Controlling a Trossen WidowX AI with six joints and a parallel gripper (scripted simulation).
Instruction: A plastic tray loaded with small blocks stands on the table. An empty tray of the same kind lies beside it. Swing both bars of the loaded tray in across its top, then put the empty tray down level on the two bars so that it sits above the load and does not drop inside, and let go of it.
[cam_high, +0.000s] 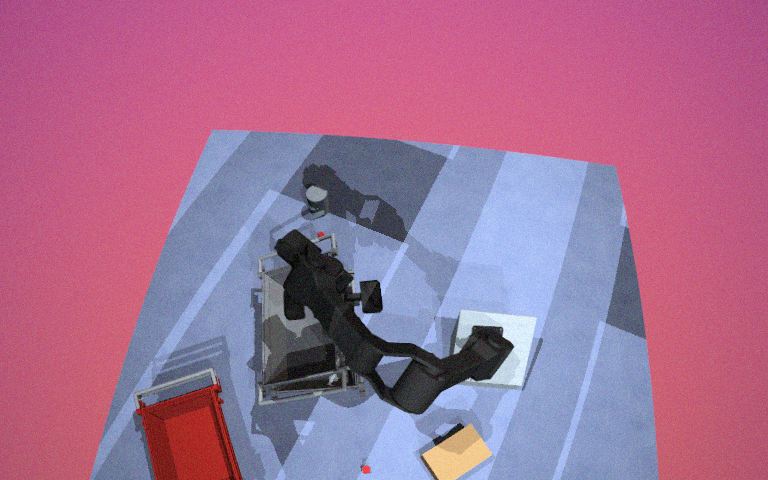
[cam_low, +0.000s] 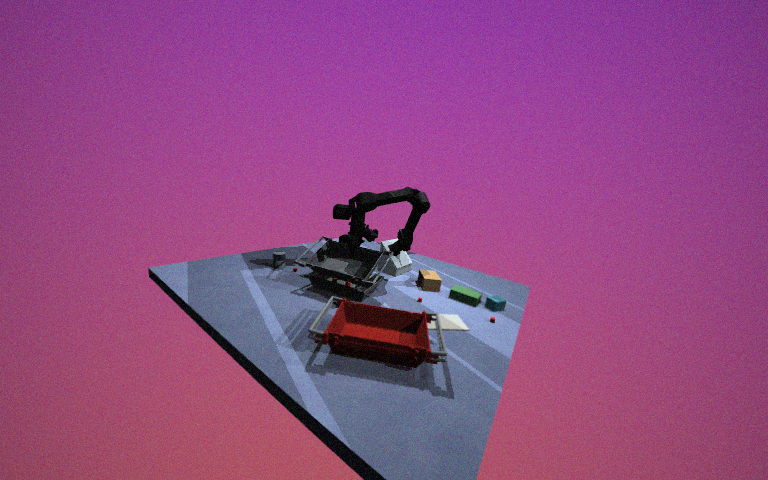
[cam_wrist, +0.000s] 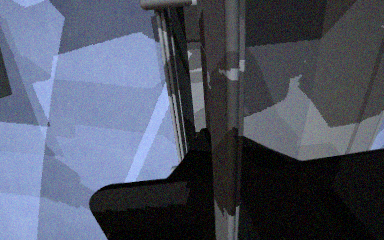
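Three trays showed in the top view: a grey empty tray (cam_high: 294, 333) held over a dark loaded tray (cam_high: 317, 390), and a red tray (cam_high: 189, 433) at the near left corner of the counter (cam_high: 509, 226). We saw the black arm (cam_high: 362, 339) reach from its base plate (cam_high: 523, 328) on the right across the grey tray, hiding most of its right wall. A grey cylinder (cam_high: 316, 199) stood beyond the trays, a tan box (cam_high: 457, 452) lay near the base, and a small red cube (cam_high: 365, 468) sat at the near edge.

From the exterior view, we saw the empty tray (cam_low: 345, 261) tilted, its left end higher, above the loaded tray (cam_low: 339, 285), whose lower frame showed beneath it. The gripper (cam_low: 346, 246) came down onto the grey tray's far rim. The red tray (cam_low: 378, 331) stood well apart, nearer the camera. Tan (cam_low: 429, 279), green (cam_low: 465, 294) and teal (cam_low: 495, 302) boxes lay to the right.

In the wrist view, we saw the fingers clamped on the grey tray's rim (cam_wrist: 225, 125), which ran upright through the middle of the picture, with a wire bar (cam_wrist: 167, 4) crossing at the top.
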